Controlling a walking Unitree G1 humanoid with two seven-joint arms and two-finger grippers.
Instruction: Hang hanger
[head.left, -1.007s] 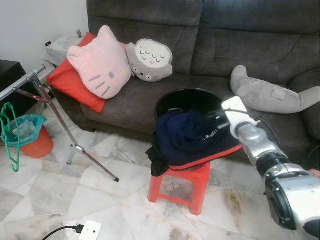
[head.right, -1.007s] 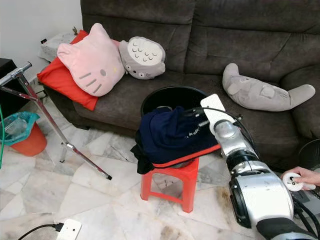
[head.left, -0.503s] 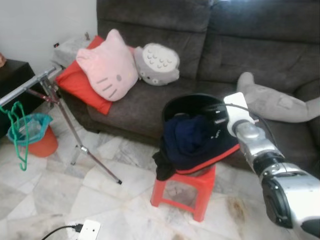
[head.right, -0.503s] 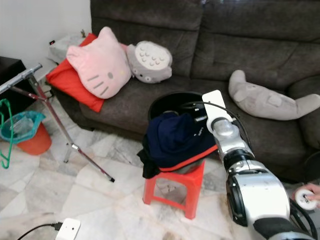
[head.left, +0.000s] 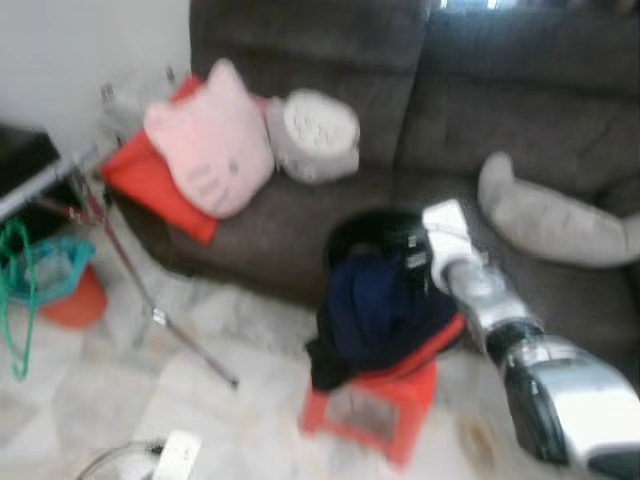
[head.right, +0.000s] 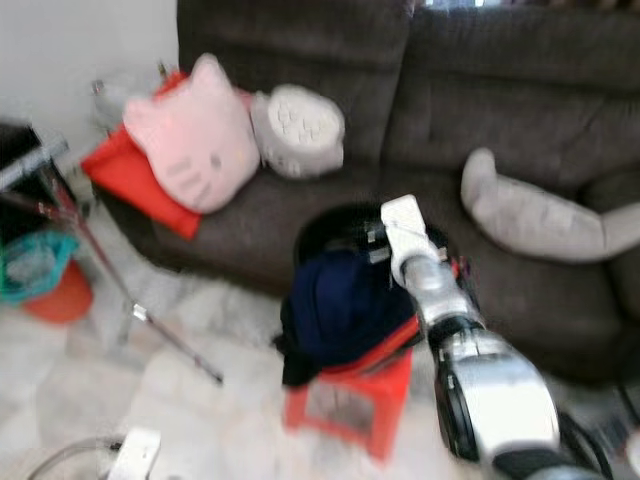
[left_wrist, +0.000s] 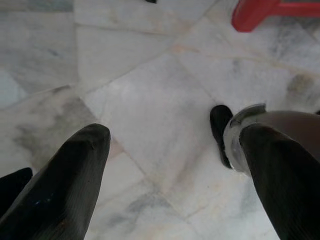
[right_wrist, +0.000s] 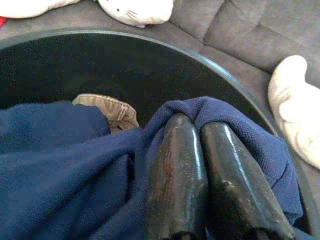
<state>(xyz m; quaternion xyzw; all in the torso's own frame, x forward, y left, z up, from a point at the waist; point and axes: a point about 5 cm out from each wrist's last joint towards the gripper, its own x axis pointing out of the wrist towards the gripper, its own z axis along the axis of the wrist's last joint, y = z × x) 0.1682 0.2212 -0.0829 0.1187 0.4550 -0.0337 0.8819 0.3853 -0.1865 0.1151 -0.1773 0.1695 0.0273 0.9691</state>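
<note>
Over the red stool (head.left: 375, 405), at about three o'clock from the drying rack (head.left: 95, 215), the right gripper (right_wrist: 212, 182) has its two fingers pinched together on a fold of the navy garment (head.left: 385, 305) heaped over the black basket (right_wrist: 100, 55), apparently to lift it for hanging. At nine o'clock, well apart, the green hanger (head.left: 15, 300) dangles from the rack's rail, while the left gripper (left_wrist: 175, 165) hangs idle over the marble floor (left_wrist: 150, 100), fingers spread wide and holding nothing.
</note>
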